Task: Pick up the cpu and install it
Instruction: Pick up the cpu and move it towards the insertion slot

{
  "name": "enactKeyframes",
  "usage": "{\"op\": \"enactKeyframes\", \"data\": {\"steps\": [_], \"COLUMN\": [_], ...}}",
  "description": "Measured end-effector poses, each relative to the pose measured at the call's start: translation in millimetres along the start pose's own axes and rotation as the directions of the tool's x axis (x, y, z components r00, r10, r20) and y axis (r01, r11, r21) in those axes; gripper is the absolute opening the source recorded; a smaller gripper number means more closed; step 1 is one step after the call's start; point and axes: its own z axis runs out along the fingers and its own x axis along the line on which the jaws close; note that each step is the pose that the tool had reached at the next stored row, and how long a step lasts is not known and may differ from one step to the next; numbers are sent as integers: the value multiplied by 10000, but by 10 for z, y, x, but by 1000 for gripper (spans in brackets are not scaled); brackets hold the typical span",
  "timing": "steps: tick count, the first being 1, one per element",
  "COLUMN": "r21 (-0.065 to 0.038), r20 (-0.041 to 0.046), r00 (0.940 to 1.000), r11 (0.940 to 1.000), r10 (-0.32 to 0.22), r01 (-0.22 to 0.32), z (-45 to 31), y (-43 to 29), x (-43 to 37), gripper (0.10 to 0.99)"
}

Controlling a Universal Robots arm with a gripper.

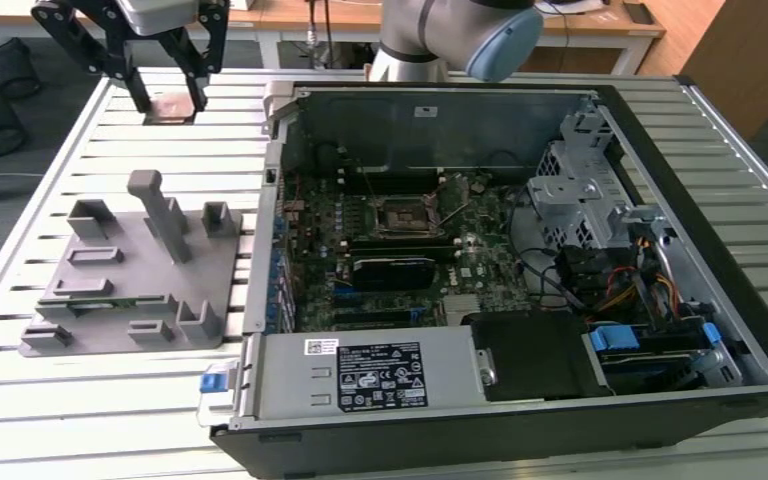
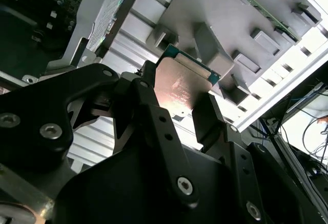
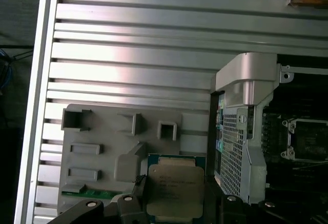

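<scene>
**Cpu clamped in the gripper, clear of the slatted table**
The gripper [image 1: 171,102] has its jaws closed on two opposite edges of the cpu [image 1: 171,110], which sits flat between them with its metal top visible in the first wrist view [image 3: 174,185]. The grey holder block [image 1: 131,290] and the open computer case [image 1: 744,250] lie beyond the jaws.

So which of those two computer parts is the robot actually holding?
The cpu, the square silvery chip clamped between the jaws. The long green memory stick lies in the grey fixture.
</scene>
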Motion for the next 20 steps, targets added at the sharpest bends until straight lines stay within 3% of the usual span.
{"op": "enactKeyframes", "data": {"steps": [20], "r21": [1], "r20": [-1], "r00": [10000], "r11": [10000], "r10": [1], "r01": [-1], "z": [-2], "y": [17], "x": [-293], "gripper": [533]}}
